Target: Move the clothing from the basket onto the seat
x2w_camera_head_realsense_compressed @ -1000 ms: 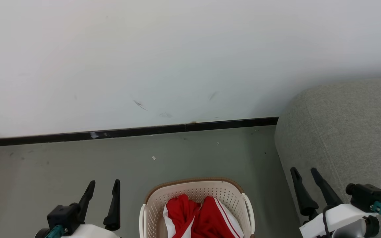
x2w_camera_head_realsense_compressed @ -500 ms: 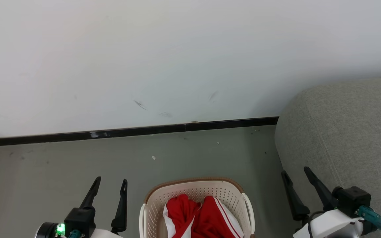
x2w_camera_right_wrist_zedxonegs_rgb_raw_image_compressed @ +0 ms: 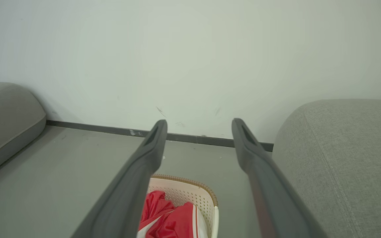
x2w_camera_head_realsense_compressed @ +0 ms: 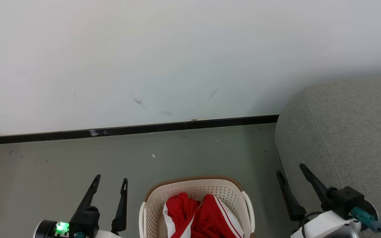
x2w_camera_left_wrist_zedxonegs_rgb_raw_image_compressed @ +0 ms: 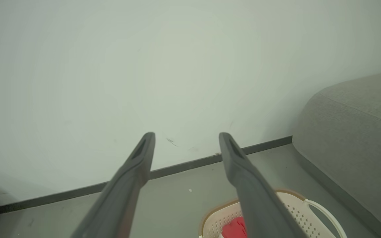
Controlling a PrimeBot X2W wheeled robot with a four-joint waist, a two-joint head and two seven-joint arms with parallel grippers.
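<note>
Both arms have drawn in toward the middle over the past second: the left gripper (x2w_camera_head_realsense_compressed: 111, 178) has slid nearer the basket and rolled, so a green lamp (x2w_camera_head_realsense_compressed: 61, 227) on its wrist now shows, while the right gripper (x2w_camera_head_realsense_compressed: 290, 168) has come off the sofa's flank and sits close to the basket's right side. Each gripper has its two dark fingers spread fully apart with nothing between them, one on either side of the laundry basket (x2w_camera_head_realsense_compressed: 190, 180) and above floor level. The basket stands on the grey-green floor (x2w_camera_head_realsense_compressed: 177, 155) at the lower middle of the head view, and the red clothing (x2w_camera_head_realsense_compressed: 203, 218) lies heaped inside it, white panels and thin stripes showing, none of it yet lifted. The task looks barely begun, and the step in hand appears to be the reach for a first garment. To do it well, one gripper should probably descend from above with its jaws wide and close on a thick fold at the crest of the heap, keeping off the perforated wall and loop handle, then rise straight until the cloth clears the brown rim; the two pieces overlap, so one may drag the other. Just right of the basket rises the grey sofa (x2w_camera_head_realsense_compressed: 349, 132), the drop-off place. Beyond run a dark baseboard (x2w_camera_head_realsense_compressed: 144, 129) and the scuffed white wall (x2w_camera_head_realsense_compressed: 177, 49).
</note>
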